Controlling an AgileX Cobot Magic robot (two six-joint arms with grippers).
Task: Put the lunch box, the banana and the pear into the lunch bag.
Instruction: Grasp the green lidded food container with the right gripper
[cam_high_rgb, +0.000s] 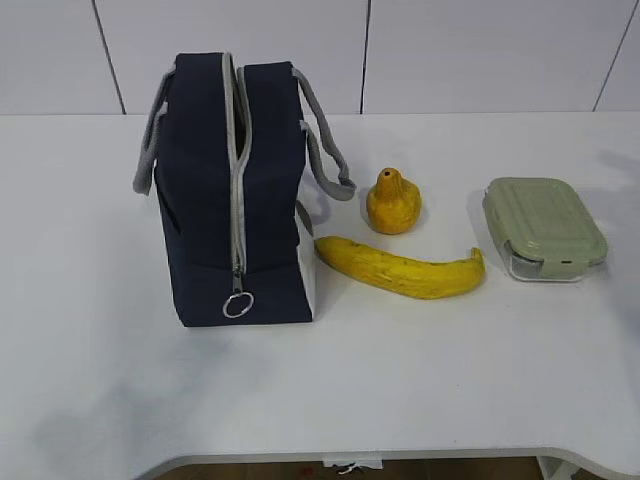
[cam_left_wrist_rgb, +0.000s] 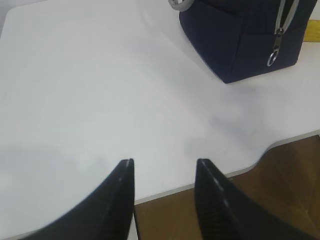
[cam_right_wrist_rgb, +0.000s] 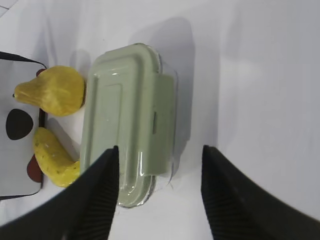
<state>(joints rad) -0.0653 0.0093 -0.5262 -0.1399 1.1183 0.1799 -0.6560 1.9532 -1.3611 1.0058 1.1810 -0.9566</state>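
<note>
Navy lunch bag (cam_high_rgb: 235, 200) zipped, interior hidden; both jaws open, empty.

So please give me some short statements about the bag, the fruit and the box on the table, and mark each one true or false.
1. The lunch bag is zipped shut. True.
2. The pear lies inside the bag. False: it stands on the table.
3. The banana lies between the bag and the lunch box. True.
4. The right end effector grips the lunch box. False: its open fingers hover above it.
5. The box has no lid. False: a green lid covers it.
</note>
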